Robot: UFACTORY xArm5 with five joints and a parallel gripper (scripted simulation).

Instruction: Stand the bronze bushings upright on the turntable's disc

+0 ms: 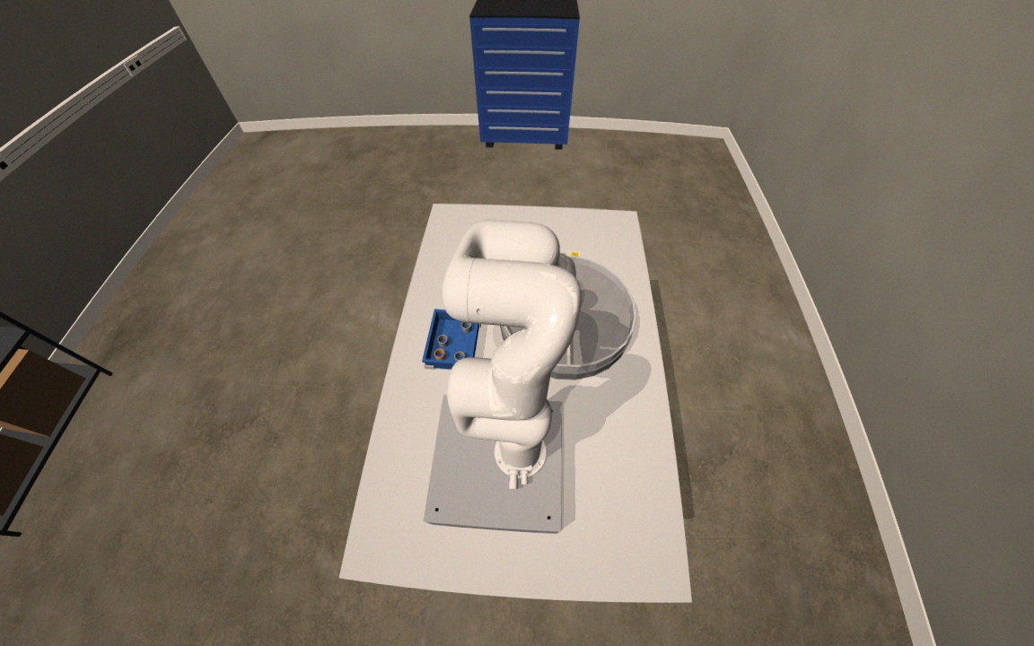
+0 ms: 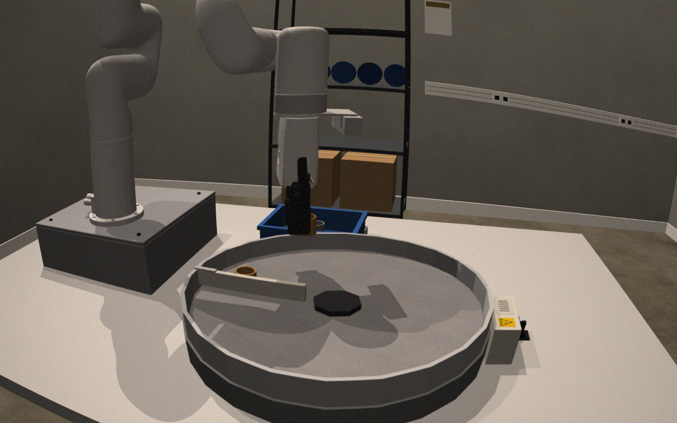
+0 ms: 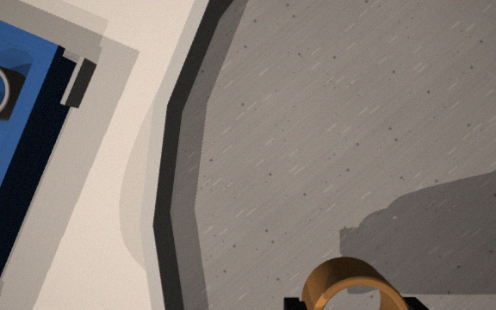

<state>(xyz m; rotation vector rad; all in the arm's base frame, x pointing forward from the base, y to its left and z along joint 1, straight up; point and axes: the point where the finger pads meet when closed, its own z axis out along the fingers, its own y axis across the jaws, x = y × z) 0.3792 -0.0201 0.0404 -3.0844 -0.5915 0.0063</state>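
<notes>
My gripper [image 2: 300, 227] [image 3: 353, 304] is shut on an upright bronze bushing [image 2: 313, 224] [image 3: 342, 268], above the crate side of the disc [image 2: 414, 336] [image 3: 274, 129] [image 1: 605, 321]. The arm hides the gripper in the top view. Another bronze bushing [image 2: 245, 274] stands on the disc behind the fixed bar, its lower part hidden. The blue crate [image 1: 427, 341] [image 3: 24, 172] holds one bronze bushing [image 1: 439, 358] and three steel bushings. One steel bushing is near its far right corner; the same steel bushing [image 3: 15, 92] shows in the wrist view. The black hub [image 2: 337, 304] is at the disc's centre.
A raised wall [image 2: 330, 392] [image 3: 168, 172] rings the disc. A pale bar [image 2: 264, 288] [image 1: 570, 351] reaches from the wall towards the hub. A small box [image 2: 503, 342] with a warning label stands against the turntable's outer side. The arm's base plinth [image 2: 183, 236] [image 1: 496, 501] is nearby.
</notes>
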